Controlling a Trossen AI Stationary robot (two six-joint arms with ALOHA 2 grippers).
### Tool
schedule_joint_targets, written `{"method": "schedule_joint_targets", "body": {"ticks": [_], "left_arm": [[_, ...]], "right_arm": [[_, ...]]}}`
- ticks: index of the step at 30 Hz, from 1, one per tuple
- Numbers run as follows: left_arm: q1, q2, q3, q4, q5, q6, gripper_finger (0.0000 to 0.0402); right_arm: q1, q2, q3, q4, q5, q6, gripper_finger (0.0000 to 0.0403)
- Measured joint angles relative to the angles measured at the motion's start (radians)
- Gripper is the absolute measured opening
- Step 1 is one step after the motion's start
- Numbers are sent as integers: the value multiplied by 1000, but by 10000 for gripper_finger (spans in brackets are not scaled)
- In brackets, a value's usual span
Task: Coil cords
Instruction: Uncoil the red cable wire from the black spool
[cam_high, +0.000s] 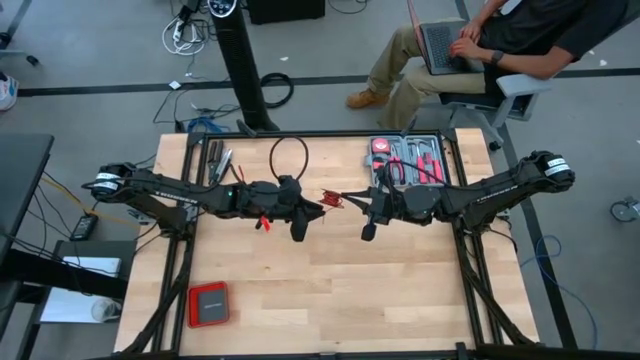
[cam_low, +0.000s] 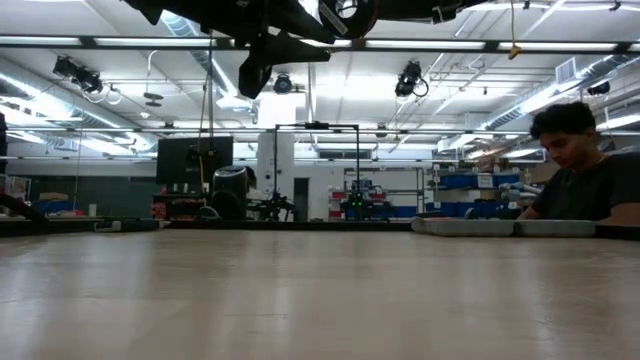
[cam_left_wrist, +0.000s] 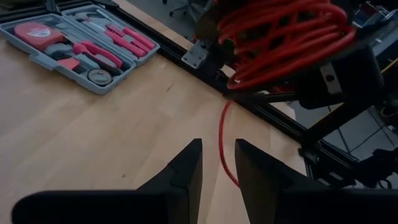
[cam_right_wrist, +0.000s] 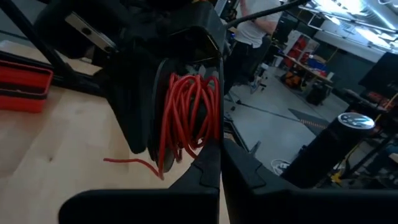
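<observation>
From the left of your pale wooden surface (cam_high: 330, 290), a flat red square box (cam_high: 209, 303) lies near the front corner, well apart from the work. The left arm reaches in along the middle. Its left pincer (cam_left_wrist: 217, 168) hangs above the boards with its two dark fingers (cam_left_wrist: 186, 171) standing slightly apart. One strand of the thin red wire cord (cam_high: 332, 200) runs through that gap in the left wrist view, though you cannot tell whether the fingers touch it. From that arm's wrist, a loop of its own thick black cable (cam_high: 288, 155) arches up above the surface. The cord itself sits as a small tight bundle in the air between the two pincers, wound in several turns on a dark spool, and a loose end trails below it. The right pincer (cam_right_wrist: 221, 165) faces the bundle from just beside it with its fingers pressed together. You cannot tell from the views whether a strand is pinched between them. Farther right, at the far edge, the open grey plastic tool tray (cam_high: 408, 160) holds red-handled tools. Beyond the surface, a seated person (cam_high: 500, 40) works at a laptop.
</observation>
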Motion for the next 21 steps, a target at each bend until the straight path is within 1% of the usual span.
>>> {"method": "schedule_joint_targets", "body": {"ticks": [11,15,21], "left_arm": [[0,0,0,32,4,-37,99],[0,0,0,41,8,-37,99],[0,0,0,40,8,-36,99]], "right_arm": [[-2,0,0,39,-1,-24,0],[-3,0,0,43,-1,-56,0],[-12,0,0,89,-2,-65,0]]}}
